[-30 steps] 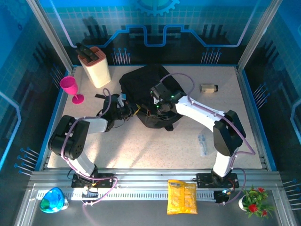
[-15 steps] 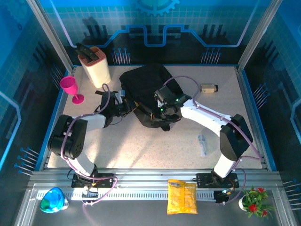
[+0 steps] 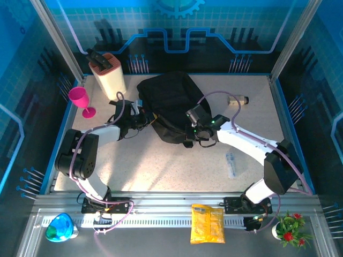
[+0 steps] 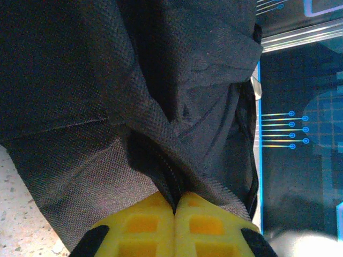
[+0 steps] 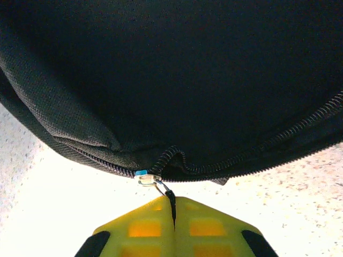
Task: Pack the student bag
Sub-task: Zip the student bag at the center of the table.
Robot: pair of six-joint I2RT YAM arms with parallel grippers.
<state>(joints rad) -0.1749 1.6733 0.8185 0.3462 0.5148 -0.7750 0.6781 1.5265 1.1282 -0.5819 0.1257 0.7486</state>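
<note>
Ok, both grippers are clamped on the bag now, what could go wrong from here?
The right gripper pinches just the thin zipper pull at its fingertips, so it may slip out under tension. The zipper track puckers there and could snag. The left gripper holds only a soft fold of the student bag, so the bag might drag instead of the zipper running.

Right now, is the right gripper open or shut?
Shut: the right gripper pads meet, pinching the black zipper pull at the student bag's edge.
</note>
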